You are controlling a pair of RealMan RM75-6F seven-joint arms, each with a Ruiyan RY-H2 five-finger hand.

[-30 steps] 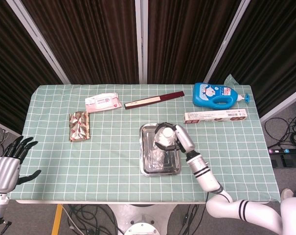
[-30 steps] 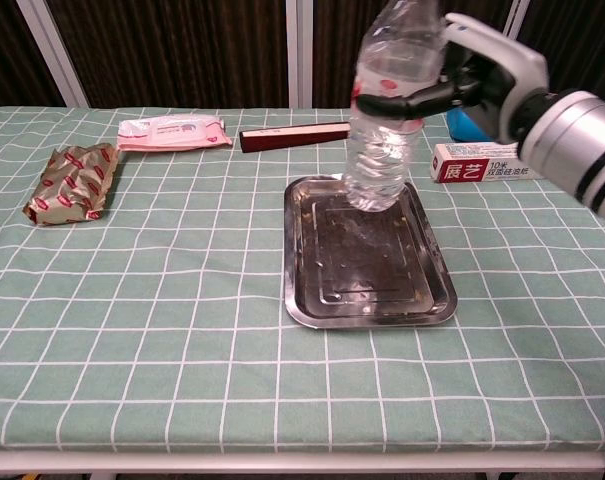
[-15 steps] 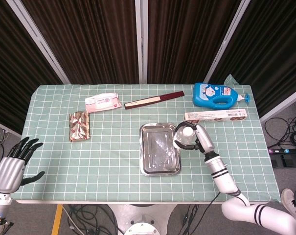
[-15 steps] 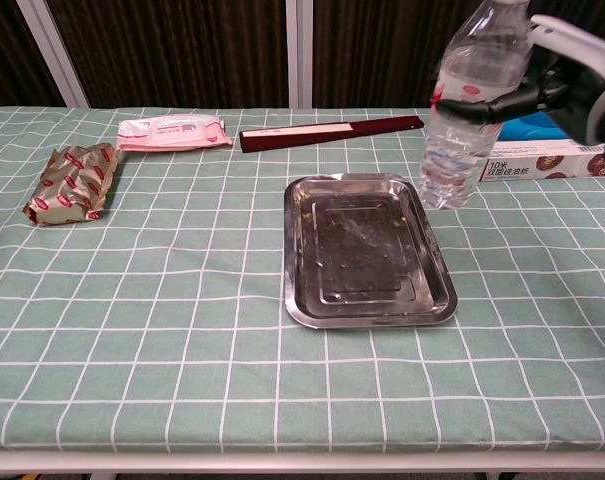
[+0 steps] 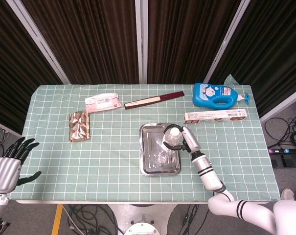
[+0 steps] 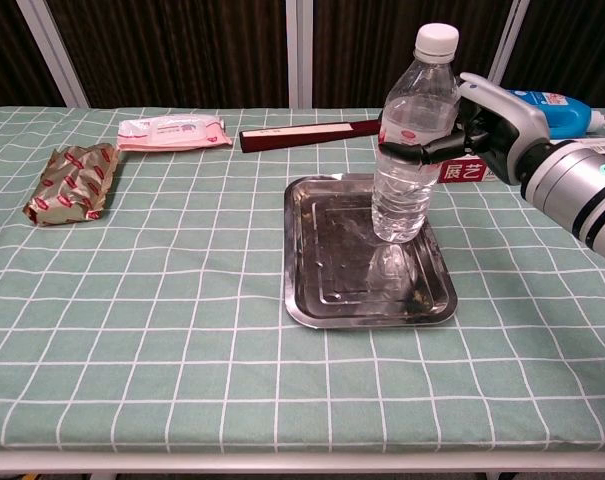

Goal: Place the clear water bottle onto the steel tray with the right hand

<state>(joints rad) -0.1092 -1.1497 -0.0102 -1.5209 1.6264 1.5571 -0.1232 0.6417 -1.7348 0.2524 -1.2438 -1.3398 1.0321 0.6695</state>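
The right hand (image 6: pixel 482 115) reaches in from the right side of the table (image 6: pixel 132 340), with its dark fingers (image 6: pixel 422 150) wrapped around the upper body of the clear water bottle (image 6: pixel 412 140), so the hand grips the bottle just below its pink label band. In the head view the same right hand (image 5: pixel 186 139) lies over the right edge of the steel tray (image 5: pixel 150 166), with the clear water bottle (image 5: pixel 171 139) seen from above, white cap uppermost.

The bottle stands upright with its base inside the steel tray (image 6: pixel 322 300), toward the tray's far right part; a reflection of it shows on the tray floor. Whether the base bears fully on the metal cannot be told.

Beyond the tray, a long dark red box (image 6: pixel 302 133) lies near the far edge, with a pink wipes packet (image 6: pixel 172 132) to its left. A crinkled foil snack pack (image 6: pixel 70 182) sits well apart at the table's left. Behind the right hand lie a flat red-and-white carton (image 5: pixel 215 116) and a blue detergent bottle (image 5: pixel 215 95) on its side.

The left hand (image 5: pixel 8 164) hangs off the left edge of the table, fingers spread, holding nothing.
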